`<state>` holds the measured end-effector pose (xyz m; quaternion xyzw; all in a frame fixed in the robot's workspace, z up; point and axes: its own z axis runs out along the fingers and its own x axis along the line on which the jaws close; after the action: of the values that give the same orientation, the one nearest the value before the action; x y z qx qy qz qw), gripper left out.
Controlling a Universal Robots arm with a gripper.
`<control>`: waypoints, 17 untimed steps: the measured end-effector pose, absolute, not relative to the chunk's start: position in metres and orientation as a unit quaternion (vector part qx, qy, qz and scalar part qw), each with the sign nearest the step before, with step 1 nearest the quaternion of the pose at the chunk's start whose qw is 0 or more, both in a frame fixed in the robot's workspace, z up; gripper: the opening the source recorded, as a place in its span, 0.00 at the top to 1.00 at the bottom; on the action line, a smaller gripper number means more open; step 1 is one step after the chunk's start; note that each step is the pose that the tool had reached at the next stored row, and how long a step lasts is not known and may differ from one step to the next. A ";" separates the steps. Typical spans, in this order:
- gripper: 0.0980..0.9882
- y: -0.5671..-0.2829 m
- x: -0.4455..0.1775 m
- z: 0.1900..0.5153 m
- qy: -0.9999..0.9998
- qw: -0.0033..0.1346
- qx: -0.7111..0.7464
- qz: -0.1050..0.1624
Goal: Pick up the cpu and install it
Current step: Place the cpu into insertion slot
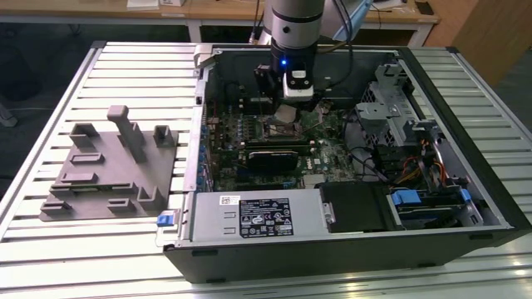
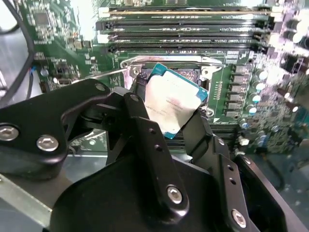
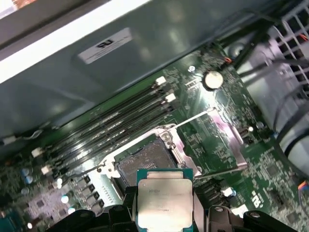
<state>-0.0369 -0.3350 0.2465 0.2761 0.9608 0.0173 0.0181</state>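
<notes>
In the exterior view the arm [image 1: 293,25] reaches down into an open computer case [image 1: 349,249] lying on a slatted metal counter [image 1: 124,62]. The arm's upper part is cut off by the picture's edge. The gripper [image 1: 288,112] hangs over the motherboard with the cpu [image 1: 287,114] tilted beneath it, but the wrist body hides most of the fingers here. A grey fixture plate [image 1: 108,168] lies on the counter at the exterior view's left. The power supply box [image 1: 258,215] carries a white label with dark print, and a black card [image 1: 270,159] sits near the socket.

In the second wrist view the black fingers [image 2: 145,130] are closed on opposite edges of the cpu [image 2: 171,104]. They hold it slanted just above the open socket [image 2: 193,72], and it is not seated. The fingers cover its lower corner and part of the socket frame. There is faint marking on its silvery top that I cannot make out. The memory slots [image 2: 183,29] run beyond the socket.

In the first wrist view the cpu [image 3: 164,200] faces the camera in front of the empty socket [image 3: 147,162], its near edge cut off by the picture's edge. A white label [image 3: 106,46] with a dark mark is stuck to the case wall behind the memory slots [image 3: 111,121].
</notes>
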 end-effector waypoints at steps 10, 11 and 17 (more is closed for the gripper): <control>0.50 -0.335 -0.037 0.246 0.932 0.020 0.362 0.016; 0.50 -0.335 -0.037 0.246 0.929 0.020 0.370 0.015; 0.50 -0.335 -0.037 0.246 0.907 0.021 0.421 0.014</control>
<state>-0.0369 -0.3350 0.2459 0.4206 0.9069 0.0144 0.0205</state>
